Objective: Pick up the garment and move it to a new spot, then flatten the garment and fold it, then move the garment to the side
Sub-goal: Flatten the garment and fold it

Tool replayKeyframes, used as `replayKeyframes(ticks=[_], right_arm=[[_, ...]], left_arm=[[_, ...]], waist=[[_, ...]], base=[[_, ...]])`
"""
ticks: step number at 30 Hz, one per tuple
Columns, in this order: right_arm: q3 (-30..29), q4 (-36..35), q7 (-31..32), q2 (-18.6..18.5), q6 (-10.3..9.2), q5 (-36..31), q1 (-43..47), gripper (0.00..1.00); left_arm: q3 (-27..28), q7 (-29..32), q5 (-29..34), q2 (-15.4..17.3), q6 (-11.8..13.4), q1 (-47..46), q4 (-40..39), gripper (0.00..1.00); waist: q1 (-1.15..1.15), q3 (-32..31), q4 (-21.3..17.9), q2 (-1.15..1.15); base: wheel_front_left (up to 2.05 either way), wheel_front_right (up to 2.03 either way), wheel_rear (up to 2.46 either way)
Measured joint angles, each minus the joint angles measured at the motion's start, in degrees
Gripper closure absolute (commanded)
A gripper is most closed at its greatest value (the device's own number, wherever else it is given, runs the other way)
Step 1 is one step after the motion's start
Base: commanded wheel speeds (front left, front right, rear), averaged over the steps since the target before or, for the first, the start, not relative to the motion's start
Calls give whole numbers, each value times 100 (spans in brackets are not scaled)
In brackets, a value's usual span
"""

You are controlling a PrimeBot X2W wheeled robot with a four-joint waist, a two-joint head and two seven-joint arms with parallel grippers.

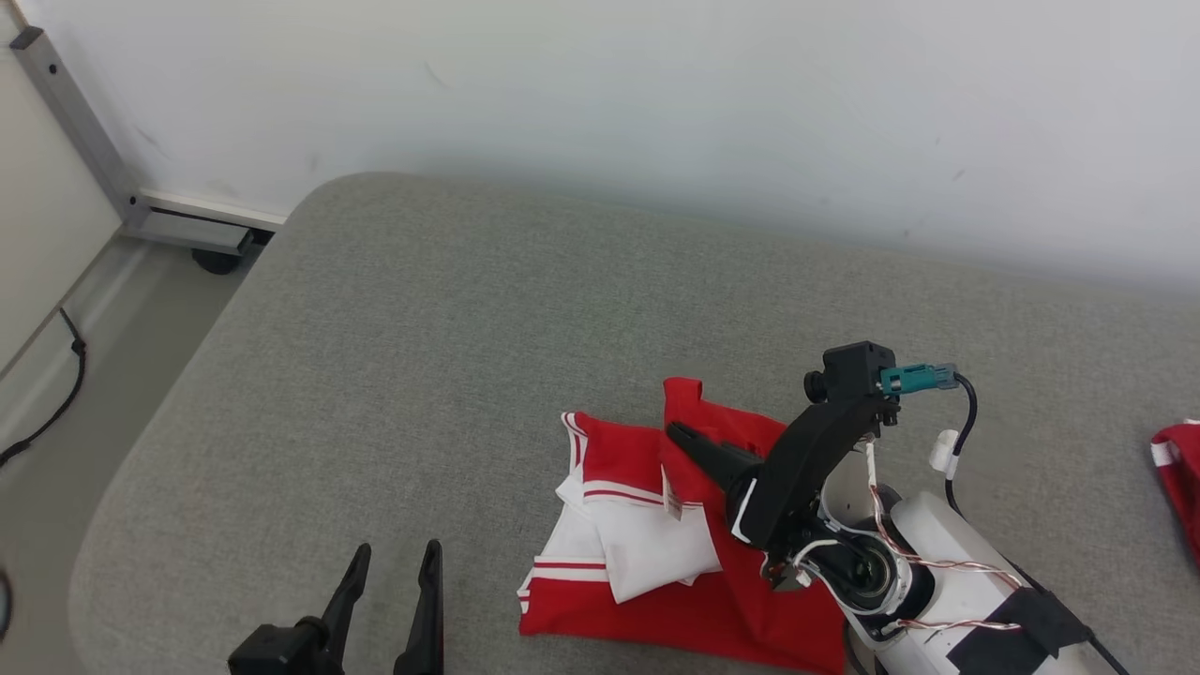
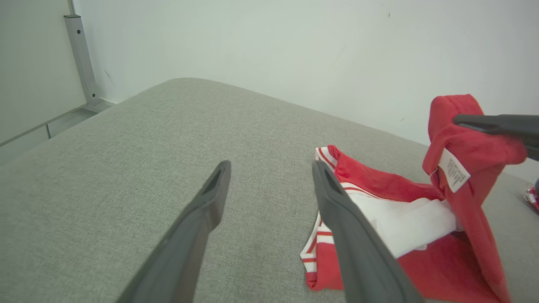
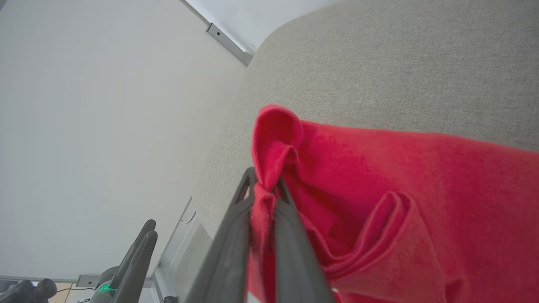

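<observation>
Head view: the red-and-white garment (image 1: 647, 562) lies bunched on the grey padded surface (image 1: 450, 328), at the near edge and a little right of centre. The right gripper (image 1: 677, 433) has its jaws pinched tight on a fold of red cloth at the garment's far side. Right wrist view confirms the fabric is clamped between both fingers (image 3: 227, 252). Left wrist view shows the held fold raised above the surface, with the white care label (image 2: 454, 169) hanging just under it, while the rest of the garment rests on the surface. The left gripper (image 1: 397, 553) sits at the near left, jaws spread wide, holding nothing and apart from the cloth. A second red item (image 1: 1179, 478) lies at the right edge, well apart.

My assessment: the pick-up is in hand and only partly done, since the bulk is not lifted. I find no sign of flattening; the cloth is crumpled, with white panels overlapping. Left to do: carry it to a new spot, flatten, fold, move aside
</observation>
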Motion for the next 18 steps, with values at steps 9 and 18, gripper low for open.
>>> replayKeyframes(ticks=[9,18], right_arm=[[103,485,-3,130,-200,-68,-145,100],[109,1078,-56,180,-298,-101,-378,100]], left_arm=[[-134,10,-1,-91,-54,-75,86,0],[-203,19,-11,-154,-99,-221,246,0]], waist=[[0,0,350,0],[1,64,707,0]], base=[[0,0,0],[0,0,0]])
